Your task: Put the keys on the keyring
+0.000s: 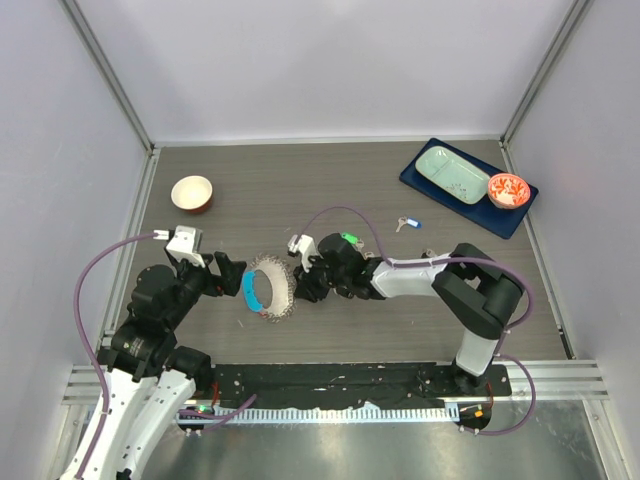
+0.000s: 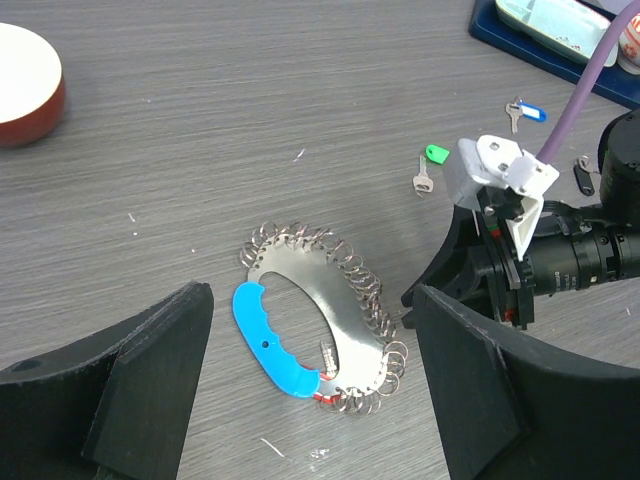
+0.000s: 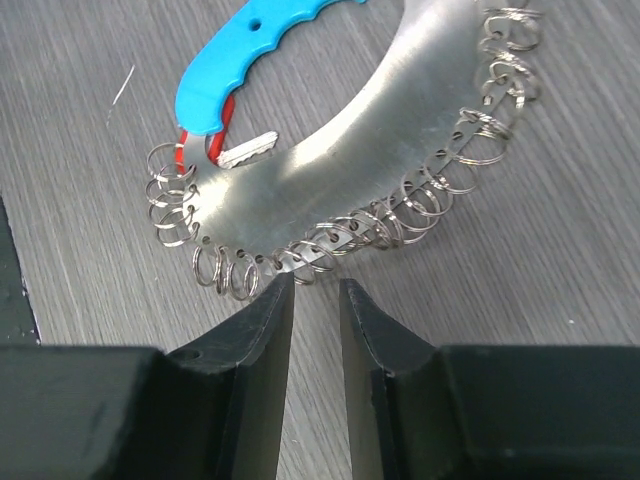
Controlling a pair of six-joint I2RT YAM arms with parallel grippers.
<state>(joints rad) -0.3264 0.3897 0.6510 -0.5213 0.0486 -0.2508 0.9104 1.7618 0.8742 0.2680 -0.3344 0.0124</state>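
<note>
The keyring point(image 3: 330, 170) lies flat mid-worktop, toward the near edge. Right gripper point(image 3: 315, 290): jaws slightly apart, empty, tips at its split rings. Left gripper point(image 2: 308, 310): jaws wide, hovering above. Loose toward the right edge lie the green-tagged key point(image 2: 428, 165), blue-tagged key point(image 2: 520, 110) and black-tagged key point(image 2: 583, 172). Threading is judged barely begun.

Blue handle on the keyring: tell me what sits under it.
From beneath one end of the blue handle poke a red tag and a silver key blade; the rest of both is covered.
</note>
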